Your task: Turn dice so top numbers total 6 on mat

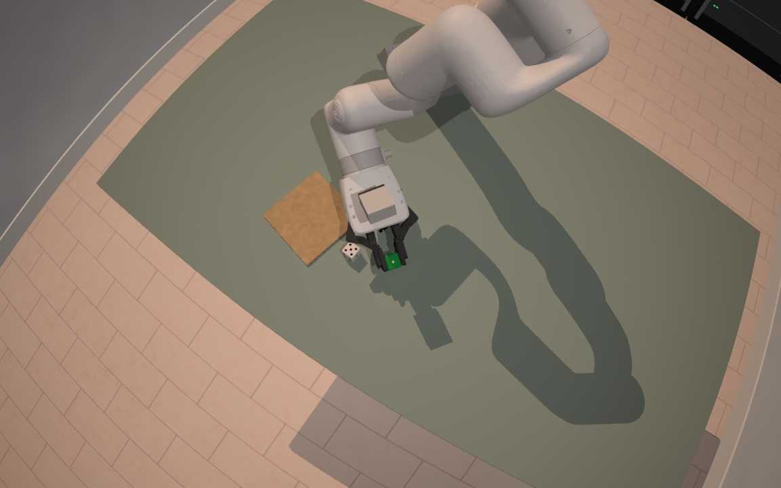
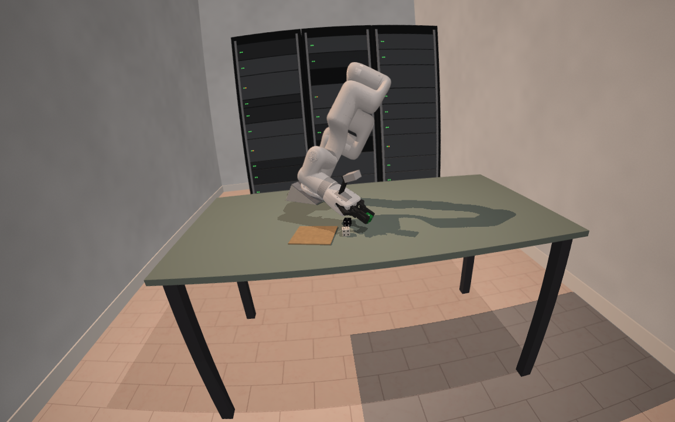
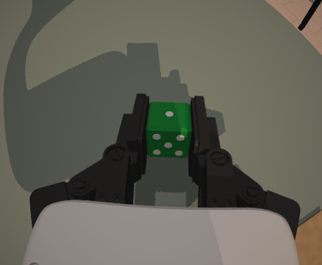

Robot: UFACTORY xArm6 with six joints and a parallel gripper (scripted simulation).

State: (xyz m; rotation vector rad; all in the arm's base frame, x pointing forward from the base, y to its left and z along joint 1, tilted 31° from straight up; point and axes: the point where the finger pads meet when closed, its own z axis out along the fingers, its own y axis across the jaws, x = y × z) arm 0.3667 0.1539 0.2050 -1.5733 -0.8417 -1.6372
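Observation:
My gripper (image 1: 390,259) is shut on a green die (image 3: 169,129) and holds it tilted, a little above the table, right of the mat. In the wrist view the die shows a five-pip face toward the camera and a one-pip face beyond it. It also shows in the exterior view (image 2: 367,215). A white die (image 1: 350,250) lies on the table just off the brown mat's (image 1: 308,216) right corner, five pips up. A black die (image 2: 347,222) stands just behind the white die (image 2: 346,231) in the exterior view; my wrist hides it in the top view.
The mat (image 2: 313,235) lies flat on the green table with no die on it. The arm's base (image 2: 303,193) stands at the table's back edge. Dark server racks (image 2: 329,105) stand behind the table.

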